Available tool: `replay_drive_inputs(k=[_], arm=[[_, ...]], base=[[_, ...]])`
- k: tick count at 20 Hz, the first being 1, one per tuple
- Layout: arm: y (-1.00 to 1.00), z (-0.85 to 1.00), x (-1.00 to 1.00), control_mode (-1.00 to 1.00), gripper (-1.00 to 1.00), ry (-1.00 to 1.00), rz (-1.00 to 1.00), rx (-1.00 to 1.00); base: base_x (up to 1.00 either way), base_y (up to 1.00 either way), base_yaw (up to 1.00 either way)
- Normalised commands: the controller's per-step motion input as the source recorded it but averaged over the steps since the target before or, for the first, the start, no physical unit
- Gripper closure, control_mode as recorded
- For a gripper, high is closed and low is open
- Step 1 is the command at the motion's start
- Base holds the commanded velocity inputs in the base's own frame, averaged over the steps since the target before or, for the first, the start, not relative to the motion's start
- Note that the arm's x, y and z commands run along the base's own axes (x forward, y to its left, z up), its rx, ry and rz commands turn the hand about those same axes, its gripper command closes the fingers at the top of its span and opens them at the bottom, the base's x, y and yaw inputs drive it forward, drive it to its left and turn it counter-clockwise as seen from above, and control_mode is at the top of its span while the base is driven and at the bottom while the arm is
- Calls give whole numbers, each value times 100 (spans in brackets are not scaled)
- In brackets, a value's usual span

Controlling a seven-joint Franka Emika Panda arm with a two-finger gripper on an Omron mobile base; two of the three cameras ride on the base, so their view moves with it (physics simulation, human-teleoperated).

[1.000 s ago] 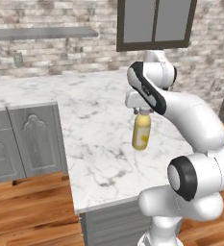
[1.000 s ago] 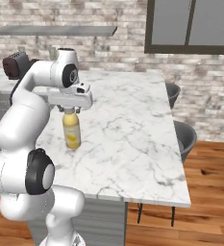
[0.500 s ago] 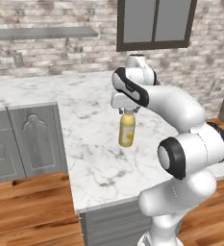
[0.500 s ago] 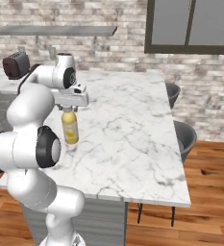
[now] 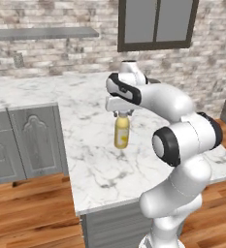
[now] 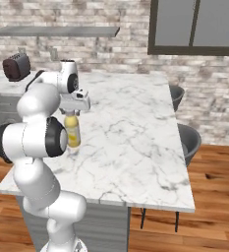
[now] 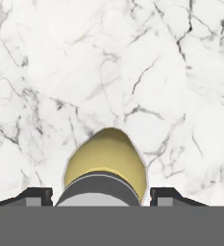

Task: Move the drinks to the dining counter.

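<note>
Fingers (image 7: 37, 196) of the gripper (image 5: 122, 114) are clamped on the grey cap of the yellow bottle (image 5: 121, 133), which is held above the dining counter (image 5: 90, 160), toward its left side and well in from the near edge. For the step to be done well, the bottle should be lowered straight down until its base is seated flat on the marble, and only then released. The bottle is kept upright: its long axis is vertical, cap up, base toward the slab.
</note>
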Motion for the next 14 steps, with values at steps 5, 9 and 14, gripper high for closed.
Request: replay_drive_inputs(k=[5, 9, 14], arm=[[5, -28, 20, -100, 100, 0, 0, 0], [3, -28, 19, -100, 100, 0, 0, 0], [8, -27, 19, -100, 100, 0, 0, 0]], base=[[0, 0, 0], [0, 0, 0], [0, 0, 0]])
